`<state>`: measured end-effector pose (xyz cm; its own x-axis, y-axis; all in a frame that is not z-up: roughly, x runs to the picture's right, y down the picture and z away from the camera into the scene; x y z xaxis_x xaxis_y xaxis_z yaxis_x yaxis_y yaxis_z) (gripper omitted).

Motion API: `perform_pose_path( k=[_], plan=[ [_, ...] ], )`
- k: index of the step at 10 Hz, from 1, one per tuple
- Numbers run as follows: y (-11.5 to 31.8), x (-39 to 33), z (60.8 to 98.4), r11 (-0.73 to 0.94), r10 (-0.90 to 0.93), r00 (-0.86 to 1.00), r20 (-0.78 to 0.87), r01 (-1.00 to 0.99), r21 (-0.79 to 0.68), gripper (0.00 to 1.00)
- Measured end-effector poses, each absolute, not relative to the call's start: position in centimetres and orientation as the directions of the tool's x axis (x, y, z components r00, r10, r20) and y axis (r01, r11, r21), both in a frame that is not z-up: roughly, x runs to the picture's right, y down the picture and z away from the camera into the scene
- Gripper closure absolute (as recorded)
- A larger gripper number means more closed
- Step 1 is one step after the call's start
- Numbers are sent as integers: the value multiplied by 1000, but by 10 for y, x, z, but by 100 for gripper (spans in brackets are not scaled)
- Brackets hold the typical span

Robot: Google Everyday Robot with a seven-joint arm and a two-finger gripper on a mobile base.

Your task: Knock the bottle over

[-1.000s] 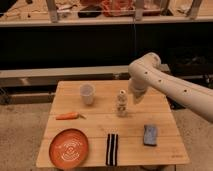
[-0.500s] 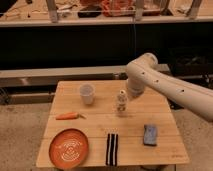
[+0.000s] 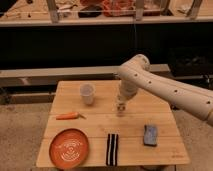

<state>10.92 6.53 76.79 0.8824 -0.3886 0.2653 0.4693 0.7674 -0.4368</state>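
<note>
Items nearest the camera lay along the front of the wooden table (image 3: 165,150): one orange plate (image 3: 70,147), one black striped object (image 3: 112,149) and one blue block (image 3: 150,135). One carrot (image 3: 67,116) lay just behind the plate. At mid-table stood one bottle (image 3: 120,109), upright, to the right of one white cup (image 3: 87,93) and well apart from it. The gripper (image 3: 121,100) hung directly over the bottle, at the cap; whether it was released or clenched could not be told. One white arm (image 3: 165,90) reached in from the right.

The step in hand appeared to be the grasp of the bottle at the cap. Recommended method:

1. Apply the grip high on the bottle, near the cap.
2. Keep the gripper away from the cup.
3. Keep the grip steady, so that the bottle stays upright.
</note>
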Motion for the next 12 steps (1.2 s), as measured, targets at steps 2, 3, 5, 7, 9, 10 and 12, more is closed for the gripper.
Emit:
perform_pose_path(
  k=[2,3,5,7,9,10,12],
  plan=[
    [66,105,768,765,-398,875,274,482,-428,99],
    [66,96,767,763,-400,871,284,488,-424,99],
    [69,84,767,756,-412,860,301,507,-413,99],
    [70,81,766,753,-425,852,306,520,-402,99],
    [73,70,765,746,-432,842,323,535,-396,99],
    [74,66,765,742,-439,836,328,544,-392,99],
    [75,64,765,739,-447,831,331,551,-387,99]
  ],
)
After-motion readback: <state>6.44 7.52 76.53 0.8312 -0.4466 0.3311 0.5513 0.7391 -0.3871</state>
